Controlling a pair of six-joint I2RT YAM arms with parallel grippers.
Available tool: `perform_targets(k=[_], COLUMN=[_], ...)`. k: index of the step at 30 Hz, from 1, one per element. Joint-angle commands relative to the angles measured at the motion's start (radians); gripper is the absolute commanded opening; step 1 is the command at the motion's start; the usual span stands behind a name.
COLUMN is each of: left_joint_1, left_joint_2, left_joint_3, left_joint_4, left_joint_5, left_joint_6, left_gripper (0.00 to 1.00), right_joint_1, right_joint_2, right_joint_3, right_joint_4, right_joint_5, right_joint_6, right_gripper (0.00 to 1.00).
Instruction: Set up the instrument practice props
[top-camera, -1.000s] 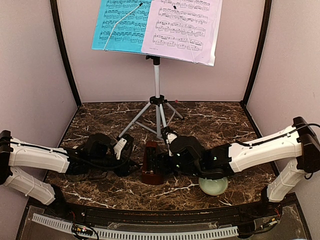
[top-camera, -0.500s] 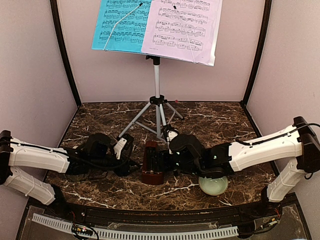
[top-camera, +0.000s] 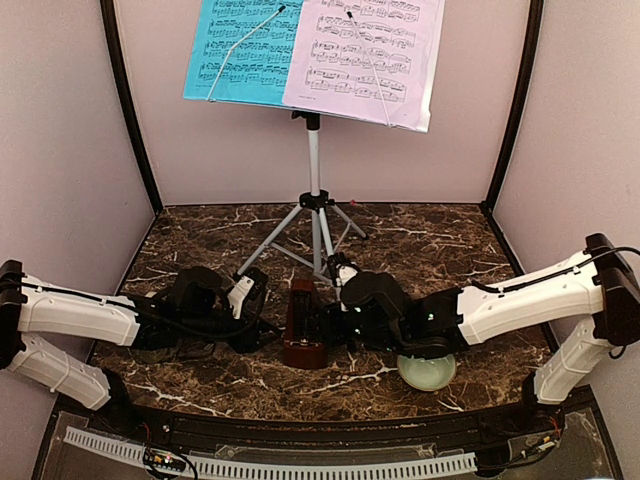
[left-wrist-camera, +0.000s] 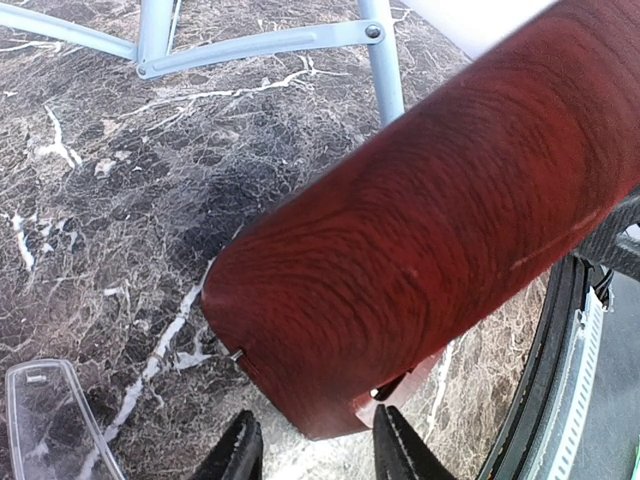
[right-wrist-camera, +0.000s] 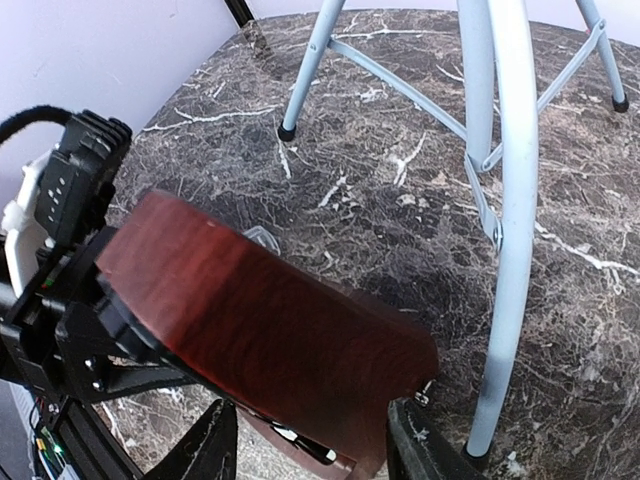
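Observation:
The reddish-brown metronome (top-camera: 303, 325) stands in the middle of the marble table, between my two grippers. My left gripper (top-camera: 262, 325) reaches in from the left. In the left wrist view the metronome (left-wrist-camera: 420, 220) fills the frame and its narrow end sits beyond that gripper's (left-wrist-camera: 320, 452) fingertips. From the right, my right gripper (top-camera: 326, 325) reaches to the metronome (right-wrist-camera: 270, 320), fingers (right-wrist-camera: 412, 440) at its open front. Behind, the silver-white music stand (top-camera: 314, 160) holds a blue sheet (top-camera: 245, 50) and a lilac sheet (top-camera: 365, 55).
A pale green bowl (top-camera: 427, 372) sits under my right forearm near the front edge. The stand's tripod legs (right-wrist-camera: 500, 200) spread just behind the metronome. A clear plastic piece (left-wrist-camera: 50, 420) lies on the marble by the left gripper. Lilac walls enclose the table.
My right gripper's jaws have narrowed in front of the metronome. The left gripper and the metronome have hardly moved.

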Motion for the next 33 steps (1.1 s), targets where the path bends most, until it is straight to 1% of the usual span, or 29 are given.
perform_targets(k=[1, 3, 6, 14, 23, 27, 33], left_joint_1=[-0.005, -0.006, -0.006, -0.005, -0.005, -0.005, -0.005], left_joint_2=[0.005, 0.005, 0.007, 0.006, -0.017, -0.022, -0.039], left_joint_3=[0.004, 0.004, 0.005, 0.009, -0.003, -0.007, -0.015], left_joint_4=[0.013, 0.012, 0.013, 0.011, 0.008, 0.009, 0.005], left_joint_5=[-0.002, -0.003, -0.003, -0.002, -0.011, -0.012, -0.015], left_joint_6=[0.009, 0.009, 0.012, 0.012, 0.010, 0.008, 0.011], left_gripper=[0.41, 0.41, 0.41, 0.41, 0.41, 0.41, 0.41], right_joint_1=[-0.010, -0.007, 0.003, 0.022, 0.038, 0.047, 0.050], right_joint_2=[-0.027, -0.040, -0.048, -0.040, -0.001, 0.020, 0.036], right_joint_3=[-0.036, -0.055, -0.074, -0.057, 0.014, 0.046, 0.080], right_joint_4=[0.034, 0.054, 0.077, 0.099, 0.086, 0.067, 0.024], right_joint_5=[0.005, -0.007, -0.025, -0.034, 0.000, 0.027, 0.103], right_joint_6=[0.011, 0.010, 0.002, -0.014, -0.011, -0.006, 0.007], right_gripper=[0.51, 0.51, 0.55, 0.75, 0.93, 0.97, 0.95])
